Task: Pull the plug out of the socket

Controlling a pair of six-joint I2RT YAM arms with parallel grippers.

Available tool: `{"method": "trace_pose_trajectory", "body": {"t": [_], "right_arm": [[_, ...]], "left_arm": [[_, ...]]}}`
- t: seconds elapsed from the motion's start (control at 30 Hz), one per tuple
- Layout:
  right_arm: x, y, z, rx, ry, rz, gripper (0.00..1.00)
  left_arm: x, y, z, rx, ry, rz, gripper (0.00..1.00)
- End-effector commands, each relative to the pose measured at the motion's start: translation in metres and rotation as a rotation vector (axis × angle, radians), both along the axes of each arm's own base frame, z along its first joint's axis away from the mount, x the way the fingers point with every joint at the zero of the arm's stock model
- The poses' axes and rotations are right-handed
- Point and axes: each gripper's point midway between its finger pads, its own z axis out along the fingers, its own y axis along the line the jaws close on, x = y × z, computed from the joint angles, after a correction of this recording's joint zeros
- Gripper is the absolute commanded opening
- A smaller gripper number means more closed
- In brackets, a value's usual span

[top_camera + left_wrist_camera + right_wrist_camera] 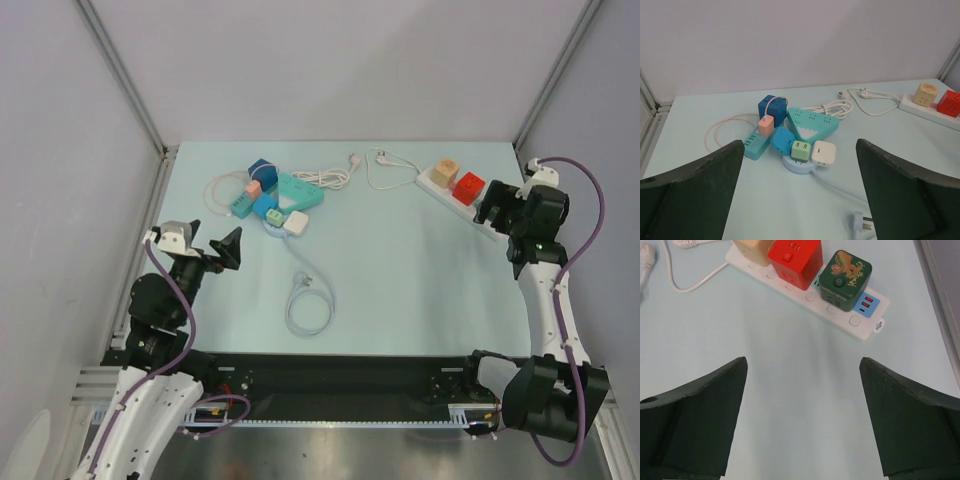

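Plug (845, 280): a dark green cube with a round button and an orange picture with lettering on its upper face. It is seated in the white power strip (860, 322) at the far right of the table (400, 290). It is the last of three cube plugs in a row there, with a red one (796, 261) just beside it and a beige one (752, 251) beyond that. Past the green cube, the strip's end shows a small blue panel with two red ports and one bare socket.

The right gripper (802, 367) is over the bare table near the strip, facing the green cube. Its jaws are spread wide and hold nothing. In the top view this gripper hides the green cube.

A second group lies at the far left of the table. It has three socket blocks: a teal bar (756, 145), a teal triangular one (812, 124) and a round pale base (797, 166). Five plugs stand among them: a dark blue cube (772, 107), a small pink one (766, 125), a blue one (782, 141), a light green one (801, 150) and a white one (823, 152). Four cables show: a bundled white one (832, 107), the strip's own white lead (872, 100), a thin pinkish loop (722, 130), and a pale one ending in a loose plug (860, 220).

The left gripper (228, 247) is near the table's left edge, well apart from this group. Its jaws are also wide open and empty.
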Motion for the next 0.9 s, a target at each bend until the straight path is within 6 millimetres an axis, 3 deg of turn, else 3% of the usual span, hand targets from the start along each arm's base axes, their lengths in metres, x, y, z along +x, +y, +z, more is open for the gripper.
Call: {"method": "trace_pose_trajectory", "body": {"t": [0.0,0.07,0.1,0.17,0.2,0.33,0.37,0.43,0.5,0.53,0.6,0.63,0.67,0.87], "right_arm": [[0.007,-0.003,0.031,-0.079,-0.104,0.03,1.0],[0.006,0.014,0.037,-0.126,-0.117,0.157,1.0],[0.003,0.018,0.031,-0.225,-0.082,0.245,1.0],[-0.004,0.047,0.02,-0.287,-0.028,0.441,1.0],[-0.002,0.051,0.025,-0.341,-0.03,0.471,1.0],[0.005,0.039,0.027,-0.455,0.052,0.478,1.0],[-0.001,0.039,0.02,-0.43,0.113,0.51,1.0],[0.012,0.028,0.029,-0.377,0.125,0.584,1.0],[0.013,0.002,0.024,-0.331,0.184,0.546,1.0],[0.023,-0.006,0.03,-0.325,0.18,0.556,1.0],[0.026,-0.018,0.023,-0.326,0.231,0.576,1.0],[0.031,-0.028,0.009,-0.31,0.276,0.578,1.0],[0.035,-0.033,0.016,-0.341,0.281,0.593,1.0],[0.071,-0.051,-0.013,-0.394,0.356,0.701,1.0]], "left_arm": [[-0.001,-0.008,0.003,0.021,-0.018,-0.042,1.0],[-0.001,-0.011,0.002,0.022,-0.015,-0.059,1.0],[-0.001,-0.012,0.002,0.023,-0.014,-0.063,1.0],[-0.001,-0.014,0.003,0.025,-0.015,-0.069,1.0],[-0.002,-0.018,0.002,0.029,-0.013,-0.093,1.0],[-0.004,-0.02,0.003,0.029,-0.016,-0.104,1.0],[-0.004,-0.02,0.003,0.029,-0.015,-0.103,1.0],[-0.004,-0.02,0.004,0.028,-0.019,-0.104,1.0],[-0.006,-0.022,0.004,0.026,-0.02,-0.113,1.0],[-0.006,-0.022,0.004,0.028,-0.021,-0.115,1.0],[-0.006,-0.022,0.004,0.029,-0.021,-0.116,1.0],[-0.006,-0.022,0.004,0.027,-0.021,-0.115,1.0],[-0.006,-0.022,0.004,0.029,-0.02,-0.115,1.0],[-0.007,-0.024,0.004,0.03,-0.017,-0.122,1.0]]}}
